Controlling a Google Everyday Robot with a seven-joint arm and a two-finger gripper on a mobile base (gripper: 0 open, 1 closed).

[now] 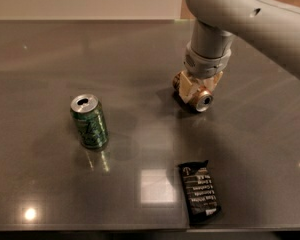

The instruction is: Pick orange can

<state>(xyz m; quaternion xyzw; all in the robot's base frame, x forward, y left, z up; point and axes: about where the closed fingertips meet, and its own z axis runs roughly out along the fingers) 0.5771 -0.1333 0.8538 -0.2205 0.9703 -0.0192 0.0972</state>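
The orange can [204, 101] lies on its side on the dark table [115, 59], right of centre, with its silver end facing the camera. My gripper [200, 86] comes straight down onto it from the grey arm above. Its cream fingers [188, 87] press against both sides of the can, which rests on the table. Most of the can's body is hidden by the fingers.
A green can [90, 121] with a silver top stands upright at the left. A black wrapped snack packet [200, 189] lies flat near the table's front edge. The table's back edge meets a pale wall.
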